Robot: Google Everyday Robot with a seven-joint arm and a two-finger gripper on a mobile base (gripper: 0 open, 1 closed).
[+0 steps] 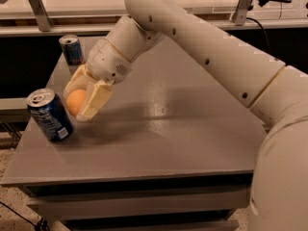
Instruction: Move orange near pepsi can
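The orange (76,102) is a small round fruit held between the cream fingers of my gripper (79,108). The gripper is starting to open around it, low over the left part of the grey table (159,124). The pepsi can (49,115) is dark blue with a silver top and a white label patch. It stands upright near the table's front left, just left of the orange with a small gap. My white arm reaches in from the upper right.
A slimmer blue-and-silver can (71,49) stands upright at the table's far left corner. A counter with metal brackets runs behind the table. The table's left and front edges lie close to the pepsi can.
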